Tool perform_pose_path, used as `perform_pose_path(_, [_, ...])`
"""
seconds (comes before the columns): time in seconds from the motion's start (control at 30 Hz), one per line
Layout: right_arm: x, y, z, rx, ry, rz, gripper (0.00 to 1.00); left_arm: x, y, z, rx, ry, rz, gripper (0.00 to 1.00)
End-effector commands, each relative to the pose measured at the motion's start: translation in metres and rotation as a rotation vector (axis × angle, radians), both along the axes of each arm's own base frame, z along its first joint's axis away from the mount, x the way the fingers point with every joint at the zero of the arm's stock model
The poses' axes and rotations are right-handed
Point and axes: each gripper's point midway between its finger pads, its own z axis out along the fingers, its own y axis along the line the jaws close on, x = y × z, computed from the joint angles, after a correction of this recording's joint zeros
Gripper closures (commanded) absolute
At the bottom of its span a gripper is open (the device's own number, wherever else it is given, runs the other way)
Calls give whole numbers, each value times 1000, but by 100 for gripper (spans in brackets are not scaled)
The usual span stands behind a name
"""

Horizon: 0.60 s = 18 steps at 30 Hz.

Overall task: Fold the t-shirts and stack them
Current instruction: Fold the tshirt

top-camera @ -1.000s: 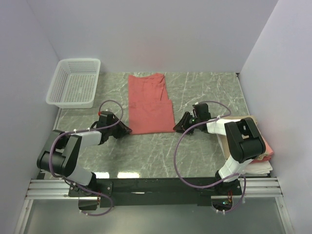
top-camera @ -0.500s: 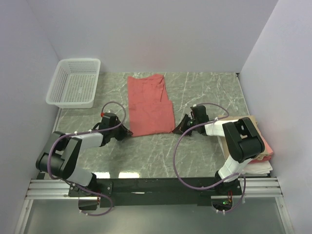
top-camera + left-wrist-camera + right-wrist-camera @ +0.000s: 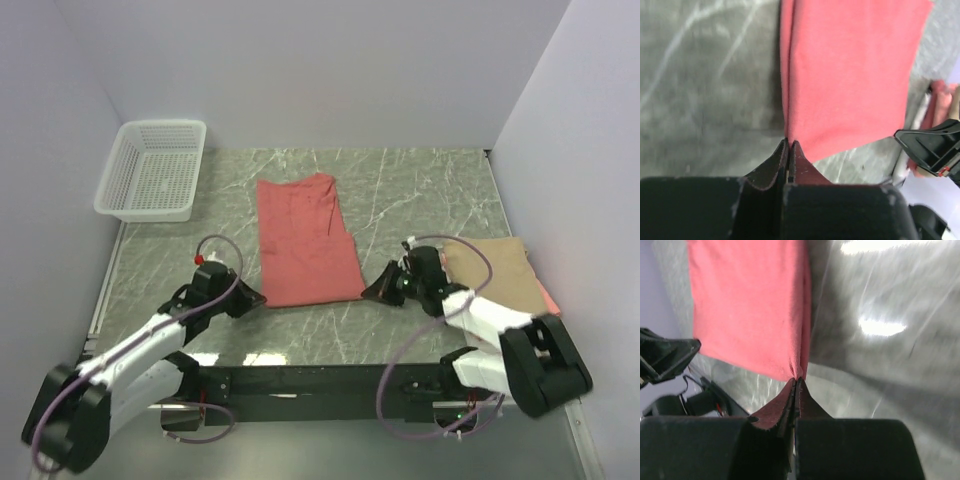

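**Operator:** Where is the red shirt (image 3: 305, 240)?

**Spotter:** It lies flat in the middle of your table (image 3: 420, 185), folded to a long strip. It runs from the far side toward the arms. A sleeve shows along its right edge.

**Operator:** And my left gripper (image 3: 789, 145)?

**Spotter:** Your left jaws are pressed together with no gap between the tips. They pinch the near-left corner of the red shirt, low at the tabletop. In your left wrist view the folded edge of the cloth runs straight into the closed tips.

**Operator:** The right gripper (image 3: 796, 382)?

**Spotter:** It mirrors the left. The jaws are squeezed tight on the near-right corner, and red cloth is caught between the tips. Your two grippers face each other across the shirt's near hem, each on its own corner.

**Operator:** What else is on the table?

**Spotter:** You have a tan shirt (image 3: 495, 262) folded at the right side, just behind your right arm, with a pink edge showing under it. It lies apart from the red shirt. The basket (image 3: 152, 170) sits in the far-left corner, well apart from both grippers.
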Motion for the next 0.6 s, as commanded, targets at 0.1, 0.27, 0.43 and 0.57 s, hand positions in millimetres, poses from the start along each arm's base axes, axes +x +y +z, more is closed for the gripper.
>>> perform_pose_path(0.1, [-43,-1,6,-4,-52,-10,100,-39,11,3,-9,8,26,99])
perform_pose_path(0.27, [-66,-2,24,38,-106,-32,100,-56,11,20,-73,-46,37,99])
perform_pose_path(0.43, [-69,-7,46,35,-160,-39,100,-56,8,40,-116,-99,31,99])
perform_pose_path(0.57, [-51,-6,75,-17,-214,-38,100,-42,7,71,-86,-141,35,99])
